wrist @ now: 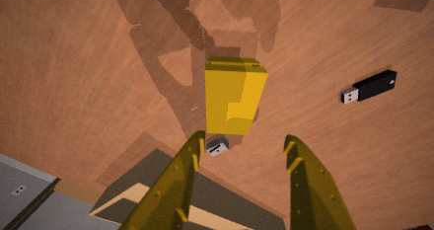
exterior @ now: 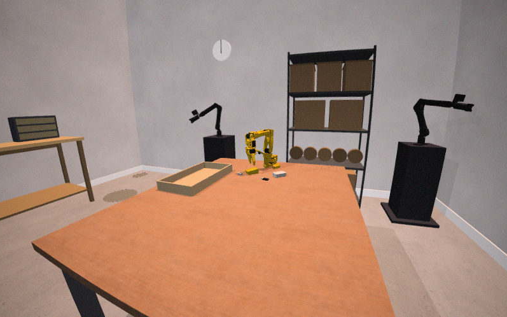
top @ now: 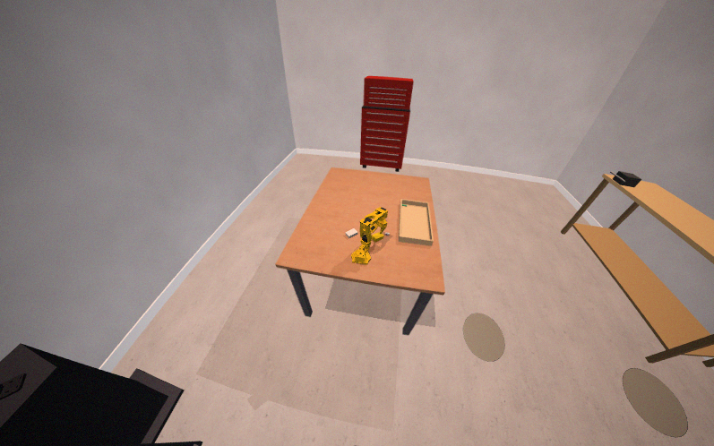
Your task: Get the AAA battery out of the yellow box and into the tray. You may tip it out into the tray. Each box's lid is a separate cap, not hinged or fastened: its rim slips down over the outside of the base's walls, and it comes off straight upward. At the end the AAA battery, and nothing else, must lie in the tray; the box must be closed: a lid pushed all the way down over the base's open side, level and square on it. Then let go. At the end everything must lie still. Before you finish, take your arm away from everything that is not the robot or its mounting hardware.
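1. Hovering above the table [exterior: 215,244], the gripper [wrist: 242,148] points down with its two yellow fingers partly apart and nothing between them.
2. The yellow box [wrist: 236,95] lies on the table top just ahead of the fingertips in the wrist view, lid on, not touched by either finger. In the exterior view the same box [exterior: 251,170] sits at the foot of the arm [exterior: 261,143], below the gripper.
3. A small grey box-shaped item [wrist: 217,146] lies on the table touching or just beside the near end of the box, next to the left-hand finger in the wrist view.
4. A black USB stick [wrist: 370,86] lies on the table, apart from the box, toward the right of the wrist view.
5. A white block [exterior: 279,174] rests on the table near the arm's base.
6. The tray [exterior: 176,184] stands on the table beside the arm; its floor shows bare wood in the exterior view.
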Controlling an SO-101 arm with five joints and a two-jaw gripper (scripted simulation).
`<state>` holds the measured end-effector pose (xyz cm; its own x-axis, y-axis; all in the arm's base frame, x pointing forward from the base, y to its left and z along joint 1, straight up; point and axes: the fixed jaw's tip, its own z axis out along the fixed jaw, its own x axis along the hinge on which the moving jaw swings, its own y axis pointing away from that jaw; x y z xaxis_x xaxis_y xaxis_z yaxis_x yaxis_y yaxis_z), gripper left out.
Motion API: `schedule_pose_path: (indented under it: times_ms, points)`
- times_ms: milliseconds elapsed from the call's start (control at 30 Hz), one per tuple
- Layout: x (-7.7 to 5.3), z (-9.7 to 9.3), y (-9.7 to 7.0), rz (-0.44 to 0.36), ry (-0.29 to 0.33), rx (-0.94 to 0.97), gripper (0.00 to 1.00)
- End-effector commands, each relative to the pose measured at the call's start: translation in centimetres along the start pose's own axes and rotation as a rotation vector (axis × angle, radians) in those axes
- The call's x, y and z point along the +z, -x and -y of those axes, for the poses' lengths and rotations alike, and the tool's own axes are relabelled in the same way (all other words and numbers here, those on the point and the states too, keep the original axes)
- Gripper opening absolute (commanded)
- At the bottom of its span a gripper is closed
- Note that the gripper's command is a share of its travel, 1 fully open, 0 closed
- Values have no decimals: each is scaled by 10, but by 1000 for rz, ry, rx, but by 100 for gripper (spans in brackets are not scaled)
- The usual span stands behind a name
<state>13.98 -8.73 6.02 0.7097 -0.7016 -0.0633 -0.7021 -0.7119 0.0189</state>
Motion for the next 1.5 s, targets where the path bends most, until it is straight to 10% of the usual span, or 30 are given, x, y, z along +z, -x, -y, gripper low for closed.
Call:
schedule_pose_path:
  times_ms: [0, 1467]
  points:
    - [-14, 0, -6, -63, -19, 2, 31]
    - [-16, -4, -6, -63, -19, 2, 31]
